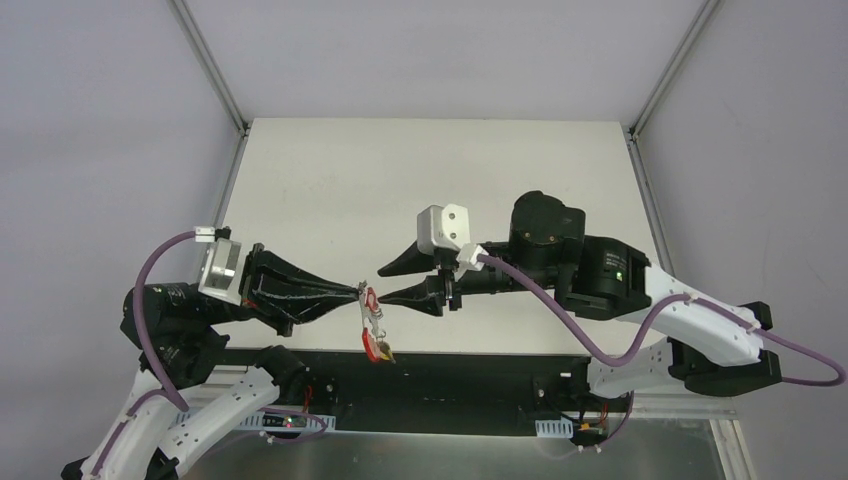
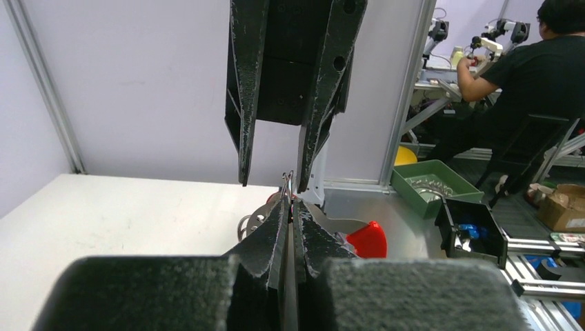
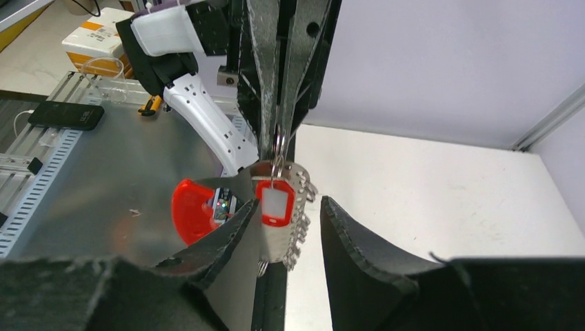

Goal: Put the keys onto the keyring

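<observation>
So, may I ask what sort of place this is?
Probably a robotics lab: a person works at another robot rig, a green parts bin sits nearby, aluminium framing edges the table.

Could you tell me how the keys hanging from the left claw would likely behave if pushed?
The keys hang loose from a thin ring pinched in the left claw, so they would probably swing and fan apart. Their bare metal looks slippery to pinch; the red tag seems light and may flip.
</observation>
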Motion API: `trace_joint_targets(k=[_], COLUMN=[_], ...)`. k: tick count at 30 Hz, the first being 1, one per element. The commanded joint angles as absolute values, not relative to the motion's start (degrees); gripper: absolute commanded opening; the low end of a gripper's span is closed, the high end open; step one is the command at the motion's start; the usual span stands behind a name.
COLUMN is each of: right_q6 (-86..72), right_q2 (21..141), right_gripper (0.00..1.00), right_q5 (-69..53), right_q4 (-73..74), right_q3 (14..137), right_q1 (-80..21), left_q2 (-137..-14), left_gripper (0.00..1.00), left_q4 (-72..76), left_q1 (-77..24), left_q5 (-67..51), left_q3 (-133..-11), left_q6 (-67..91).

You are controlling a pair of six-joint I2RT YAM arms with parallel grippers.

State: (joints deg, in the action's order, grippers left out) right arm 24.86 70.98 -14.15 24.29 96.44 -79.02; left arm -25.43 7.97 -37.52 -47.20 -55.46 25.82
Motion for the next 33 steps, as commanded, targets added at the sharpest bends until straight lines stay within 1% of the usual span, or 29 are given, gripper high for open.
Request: trace_joint_targets(k=[1,5,16,26,30,33], right_q6=[29.09,29.85,28.54,28.37,28.47,28.54], right_q2=[72.98,74.38,75.16,73.81,73.72,73.53], right_gripper=[0.39,0.39,0.33,0.29,0.22,0.19], right_q5=[-15.05,-15.65,-17.40,-14.94,-14.55,-14.44], right_q4=[19.58,18.89,17.03,14.02,13.25,13.44], right_q3=[100.55,101.65,102.12,100.98,100.79,100.72], right_q1=[-80.14,-80.67,-81.43,-82.47,-82.68,-82.87], left_q2=[-23.76,-23.15,-22.13,-21.72,-21.58,-21.57], left_gripper=[0.00,0.00,0.00,0.00,0.00,0.00], left_q4=[18.41,21.13,21.65,21.66,21.48,21.36], left_q1=[-37.71,-37.71,-37.71,-37.68,-37.69,-37.71], left_q5=[-44.80,-44.39,-43.69,-43.95,-44.17,-44.13], left_q3=[-53.88,-52.56,-51.44,-51.18,-51.35,-51.42], left_q6=[27.90,29.04,28.57,28.89,28.83,28.75])
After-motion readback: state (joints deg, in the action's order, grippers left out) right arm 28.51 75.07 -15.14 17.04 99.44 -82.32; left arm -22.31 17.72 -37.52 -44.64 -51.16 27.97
